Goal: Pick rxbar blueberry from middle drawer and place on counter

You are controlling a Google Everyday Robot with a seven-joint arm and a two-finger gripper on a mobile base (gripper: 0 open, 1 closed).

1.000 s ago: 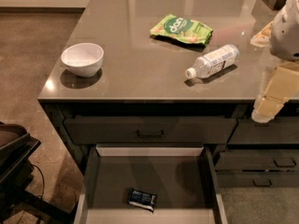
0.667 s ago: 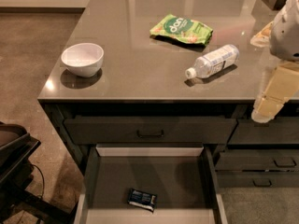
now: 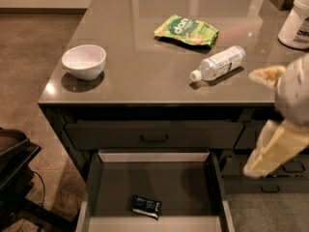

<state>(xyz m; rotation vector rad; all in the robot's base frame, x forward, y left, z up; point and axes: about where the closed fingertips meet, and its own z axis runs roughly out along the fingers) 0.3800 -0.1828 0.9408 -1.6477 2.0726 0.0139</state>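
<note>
- A clear plastic bottle (image 3: 219, 63) with a white cap and a pale label lies on its side, its cap pointing front-left.
- A green snack bag (image 3: 186, 30) lies flat just behind the bottle and slightly to its left, not touching it.
- A white bowl (image 3: 84, 61) stands upright, well to the left of the bottle.
- A white tub (image 3: 295, 21) stands behind and to the right of the bottle, cut off by the edge of view.
- A closed dark drawer front (image 3: 106, 134) with a bar handle sits below the bottle.
- The gripper (image 3: 282, 122) hangs right of the bottle and lower.
</note>
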